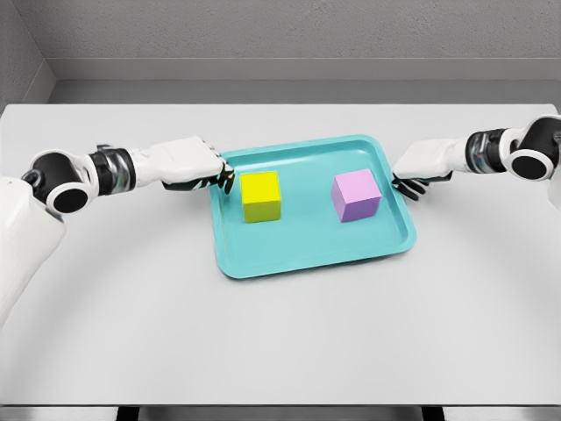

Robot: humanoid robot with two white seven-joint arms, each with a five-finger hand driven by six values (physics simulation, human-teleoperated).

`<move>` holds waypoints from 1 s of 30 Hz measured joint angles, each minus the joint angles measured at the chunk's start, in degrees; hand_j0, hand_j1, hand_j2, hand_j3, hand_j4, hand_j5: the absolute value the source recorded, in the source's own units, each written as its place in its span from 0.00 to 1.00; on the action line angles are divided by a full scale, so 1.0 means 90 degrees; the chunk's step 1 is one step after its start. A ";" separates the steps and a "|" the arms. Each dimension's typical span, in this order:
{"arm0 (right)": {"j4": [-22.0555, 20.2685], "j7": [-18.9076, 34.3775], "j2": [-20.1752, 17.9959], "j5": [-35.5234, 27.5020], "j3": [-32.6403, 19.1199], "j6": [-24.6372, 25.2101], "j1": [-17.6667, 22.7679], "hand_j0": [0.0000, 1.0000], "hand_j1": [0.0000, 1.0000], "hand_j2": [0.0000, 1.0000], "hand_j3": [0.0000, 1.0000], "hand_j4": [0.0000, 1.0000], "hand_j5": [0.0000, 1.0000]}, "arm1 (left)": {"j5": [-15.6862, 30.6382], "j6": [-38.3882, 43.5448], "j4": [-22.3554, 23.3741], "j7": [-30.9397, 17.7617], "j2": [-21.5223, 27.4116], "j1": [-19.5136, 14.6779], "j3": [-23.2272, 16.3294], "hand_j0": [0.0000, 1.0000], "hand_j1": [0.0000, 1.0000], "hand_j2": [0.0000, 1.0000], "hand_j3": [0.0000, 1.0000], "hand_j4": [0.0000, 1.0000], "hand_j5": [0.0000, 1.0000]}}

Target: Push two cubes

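A yellow cube and a pink cube stand side by side in a teal tray, a gap between them. My left hand reaches over the tray's left rim, its dark fingertips curled just left of the yellow cube, holding nothing. My right hand sits at the tray's right rim, fingers curled, a short way right of the pink cube and apart from it.
The tray lies at the middle of a white table. A grey wall runs along the back edge.
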 measured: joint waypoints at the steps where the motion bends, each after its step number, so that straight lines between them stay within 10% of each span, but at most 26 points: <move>1: 0.0002 0.0000 0.0014 0.0002 0.0000 0.0000 0.0000 0.13 0.13 0.13 0.13 0.13 0.13 | 0.0001 0.0000 -0.0002 0.0000 -0.0003 0.0000 0.0000 0.44 0.44 0.44 0.44 0.44 0.44; 30: -0.0110 -0.0003 0.0194 0.0011 0.0222 0.0002 -0.0127 0.13 0.13 0.13 0.13 0.13 0.13 | 0.0001 0.0001 0.0068 0.0000 -0.0294 0.0039 -0.0012 0.44 0.44 0.44 0.44 0.44 0.44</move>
